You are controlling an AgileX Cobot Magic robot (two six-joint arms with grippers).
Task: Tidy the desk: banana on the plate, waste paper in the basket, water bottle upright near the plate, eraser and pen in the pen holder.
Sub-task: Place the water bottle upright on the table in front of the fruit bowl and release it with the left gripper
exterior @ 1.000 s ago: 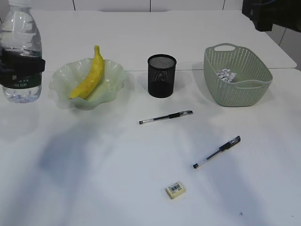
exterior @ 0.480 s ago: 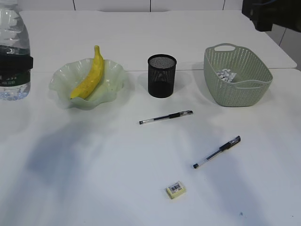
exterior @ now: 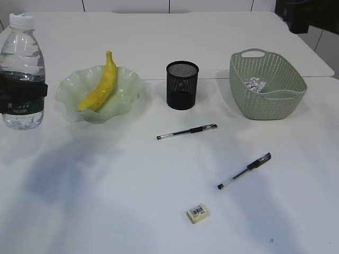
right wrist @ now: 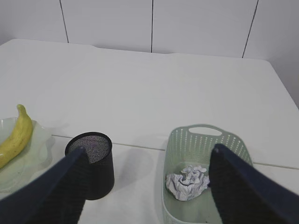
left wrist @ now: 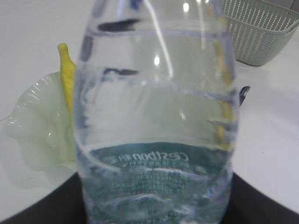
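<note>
Desk [exterior: 159,222]: plain white tabletop.
Plate [exterior: 71,87]: holds the banana [exterior: 100,84].
Water bottle [exterior: 22,74]: upright left of the plate, clasped at its label by the left gripper [exterior: 24,91].
Right gripper [right wrist: 147,161]: spread wide, holding nothing, above the basket [right wrist: 205,135] and pen holder [right wrist: 91,163].
Waste paper [right wrist: 188,181]: inside the basket.

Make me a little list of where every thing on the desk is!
banana: on the plate
paper: in the basket
bottle: upright, left of the plate, held by the left gripper
pen holder: between plate and basket
pens: two on the desk, one near the holder, one farther right
eraser: on the desk, nearest the camera
right gripper: open, holding nothing
</note>
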